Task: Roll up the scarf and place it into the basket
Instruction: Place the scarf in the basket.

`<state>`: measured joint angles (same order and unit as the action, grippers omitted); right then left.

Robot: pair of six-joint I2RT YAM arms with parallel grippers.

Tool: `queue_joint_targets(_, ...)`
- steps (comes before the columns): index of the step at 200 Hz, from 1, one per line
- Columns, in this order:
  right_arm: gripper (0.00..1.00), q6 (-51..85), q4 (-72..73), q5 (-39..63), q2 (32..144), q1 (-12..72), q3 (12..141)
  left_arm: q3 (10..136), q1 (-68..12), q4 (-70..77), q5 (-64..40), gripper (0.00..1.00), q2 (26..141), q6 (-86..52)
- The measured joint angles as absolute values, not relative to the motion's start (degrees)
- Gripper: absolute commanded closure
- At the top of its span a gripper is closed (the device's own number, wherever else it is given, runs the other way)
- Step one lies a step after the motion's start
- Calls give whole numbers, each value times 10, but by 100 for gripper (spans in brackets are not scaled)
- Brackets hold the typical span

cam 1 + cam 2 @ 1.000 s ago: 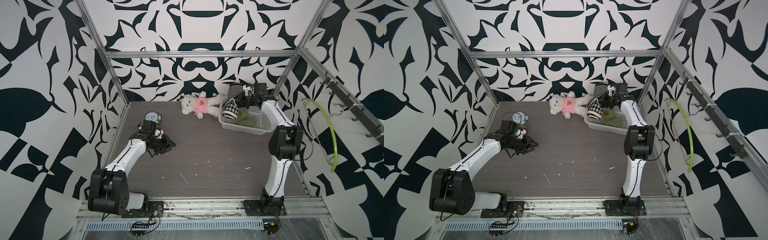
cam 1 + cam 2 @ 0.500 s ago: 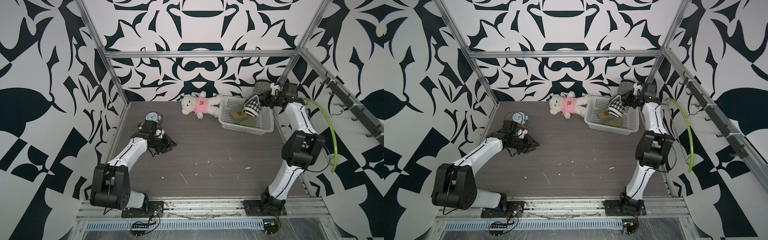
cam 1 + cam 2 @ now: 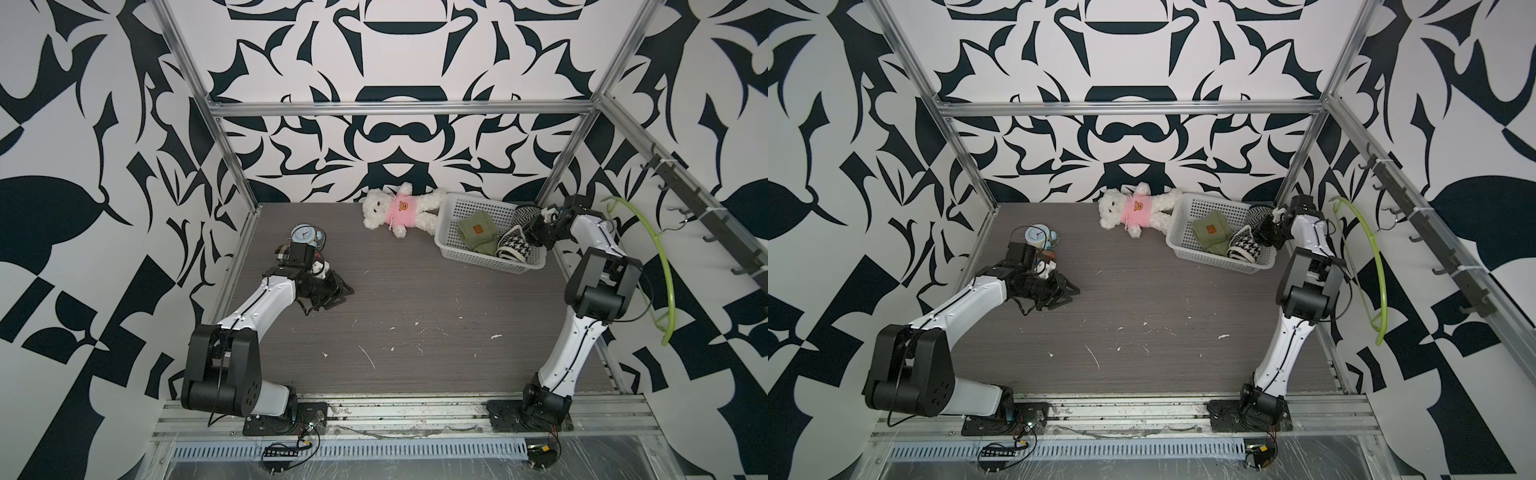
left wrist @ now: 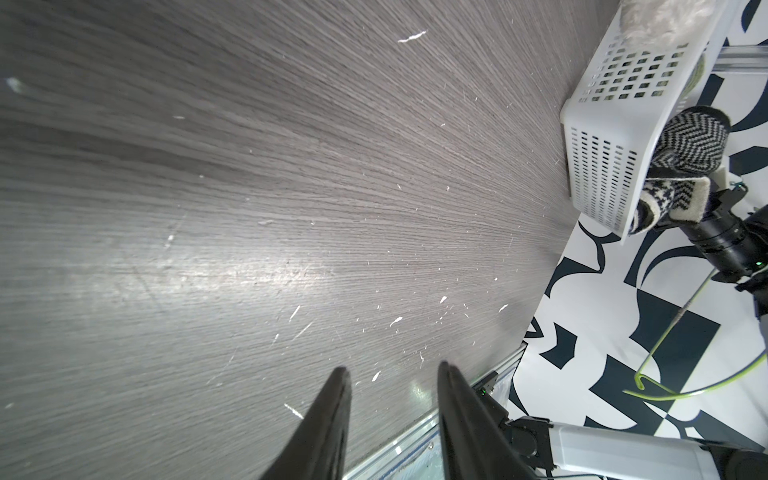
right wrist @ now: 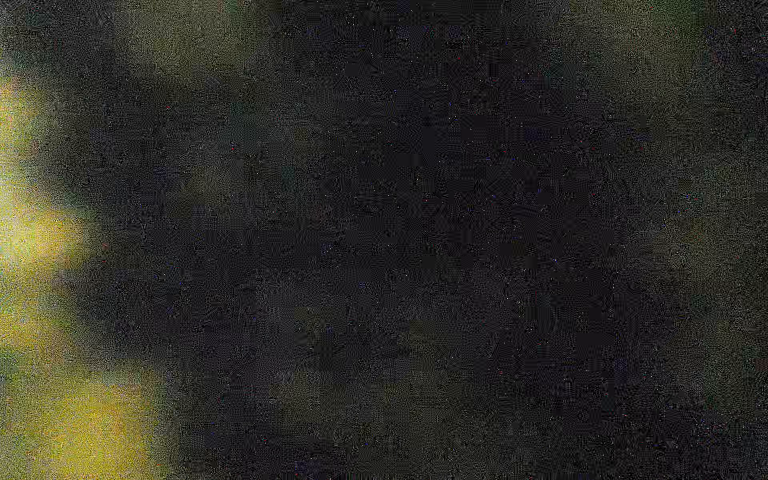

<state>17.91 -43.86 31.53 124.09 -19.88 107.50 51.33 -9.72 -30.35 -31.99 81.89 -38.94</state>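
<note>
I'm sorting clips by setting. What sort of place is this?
Probably a robot test cell, not a home: an aluminium frame encloses the wood-grain tabletop, the walls carry bold black-and-white patterns, and a left arm and right arm are bolted to a front rail.

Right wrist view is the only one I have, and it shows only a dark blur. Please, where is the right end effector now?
Observer: In both top views the right end effector is at the right end of the basket, closed on the rolled scarf.
Operator: Is the scarf inside the basket?
Observer: The rolled part sits within the basket walls, beside a folded green cloth. One end of the scarf sticks up above the rim.
</note>
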Motion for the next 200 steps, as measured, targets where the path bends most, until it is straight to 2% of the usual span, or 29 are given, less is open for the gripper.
queue_joint_targets(28,100,148,-513,241,1273,-168,1156,513,-97,-302,-321,61,819,-390)
queue_joint_targets(52,99,140,-548,182,1288,-152,1169,513,-97,-302,-321,61,819,-390)
queue_joint_targets(72,77,137,-579,144,1294,-147,1170,513,-97,-302,-322,61,819,-389)
queue_joint_targets(100,40,131,-576,122,1272,-153,1145,513,-97,-302,-323,61,819,-389)
queue_joint_targets(104,24,134,-573,122,1265,-154,1138,513,-97,-301,-323,61,819,-389)
queue_joint_targets(108,19,135,-568,119,1255,-155,1130,513,-97,-301,-324,61,819,-389)
queue_joint_targets(110,6,136,-566,119,1251,-156,1127,513,-97,-300,-324,61,819,-389)
queue_joint_targets(113,0,133,-563,119,1244,-157,1122,513,-97,-300,-324,61,819,-389)
queue_joint_targets(177,0,136,-520,114,1115,-171,1126,512,-97,-296,-324,61,819,-389)
queue_joint_targets(194,20,139,-511,129,1101,-172,1126,510,-97,-295,-325,61,820,-389)
queue_joint_targets(200,33,143,-509,137,1100,-171,1126,510,-97,-294,-326,61,820,-389)
